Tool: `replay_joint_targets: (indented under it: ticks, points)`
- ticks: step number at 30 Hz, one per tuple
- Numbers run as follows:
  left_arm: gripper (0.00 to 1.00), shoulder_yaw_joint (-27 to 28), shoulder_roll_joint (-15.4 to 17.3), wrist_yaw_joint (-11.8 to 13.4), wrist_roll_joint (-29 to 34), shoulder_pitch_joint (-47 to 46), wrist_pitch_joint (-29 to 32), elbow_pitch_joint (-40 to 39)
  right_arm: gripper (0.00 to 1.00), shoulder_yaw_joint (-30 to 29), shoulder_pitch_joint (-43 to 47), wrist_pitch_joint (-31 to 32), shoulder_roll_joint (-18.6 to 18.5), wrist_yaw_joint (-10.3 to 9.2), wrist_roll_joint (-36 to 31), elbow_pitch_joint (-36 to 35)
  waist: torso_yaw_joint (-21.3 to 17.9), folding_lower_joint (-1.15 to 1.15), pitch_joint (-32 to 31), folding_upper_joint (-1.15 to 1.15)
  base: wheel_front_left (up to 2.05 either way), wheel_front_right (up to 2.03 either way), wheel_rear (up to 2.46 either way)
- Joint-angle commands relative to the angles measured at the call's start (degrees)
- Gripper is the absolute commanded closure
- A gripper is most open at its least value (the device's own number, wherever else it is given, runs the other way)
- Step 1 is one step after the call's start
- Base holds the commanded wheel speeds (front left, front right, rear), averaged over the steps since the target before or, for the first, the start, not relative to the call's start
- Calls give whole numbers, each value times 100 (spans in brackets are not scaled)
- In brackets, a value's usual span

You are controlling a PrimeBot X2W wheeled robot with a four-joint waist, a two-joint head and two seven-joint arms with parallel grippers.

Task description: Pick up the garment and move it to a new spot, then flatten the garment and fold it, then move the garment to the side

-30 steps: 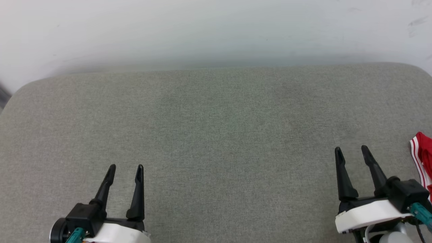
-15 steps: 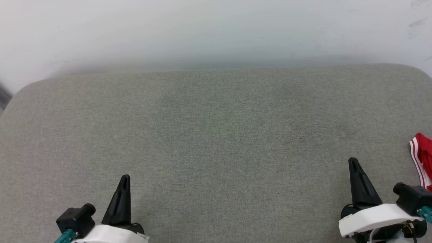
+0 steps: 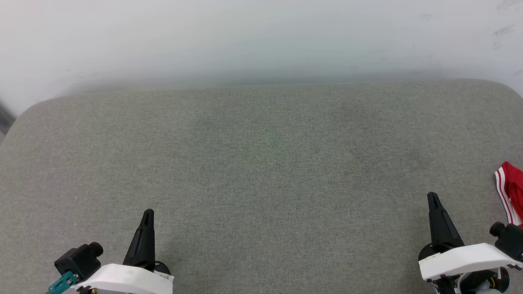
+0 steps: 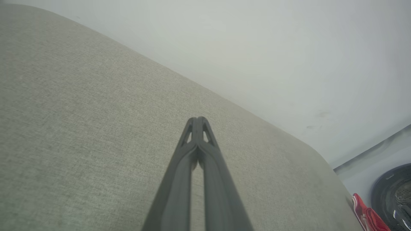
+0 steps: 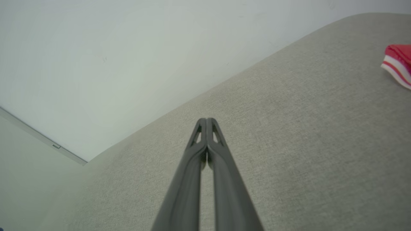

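The garment [image 3: 512,192] is a red shirt with red and white stripes on its edge. Just a small bit of it peeks in at the far right side of the worktop [image 3: 261,163], near the right pincer [image 3: 433,199] but not touching it. It looks soft, thin and light, so it will likely flop and bunch up when lifted. A good place to pinch it is probably the striped edge, where the cloth seems thicker. The worktop is grey, fuzzy cloth with round corners, and it looks padded. A smooth white wall [image 3: 261,36] is behind it. The left pincer [image 3: 147,215] is squeezed tight with nothing in it, and so is the right one. Their fingers are long, dark and pointy.
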Motion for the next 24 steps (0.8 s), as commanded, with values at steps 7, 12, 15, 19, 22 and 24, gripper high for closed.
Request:
replay_joint_targets:
  ticks: [7,12,15,19,22,24]
  points:
    - [100,45,58,-10,-713,-212,150,30,100,-67,-195,163,13,-1,709,-28,0,0,-20,0,0,0,0]
    - [100,67,62,-11,-1115,-262,242,78,100,-98,-216,261,17,-1,1108,-7,0,0,-34,0,0,0,0]
    - [100,80,63,-12,-1348,-288,295,108,100,-116,-228,319,20,-1,1334,5,0,0,-42,0,0,0,0]
    - [100,98,63,-13,-1645,-321,365,148,100,-138,-246,391,23,-1,1630,22,-1,0,-53,0,0,0,0]
    - [100,112,63,-13,-1859,-349,417,177,100,-155,-258,446,26,-1,1846,33,-1,0,-62,0,0,0,0]
    - [100,121,62,-14,-1999,-367,454,197,100,-167,-261,484,28,-1,1981,41,-1,0,-67,0,0,0,0]
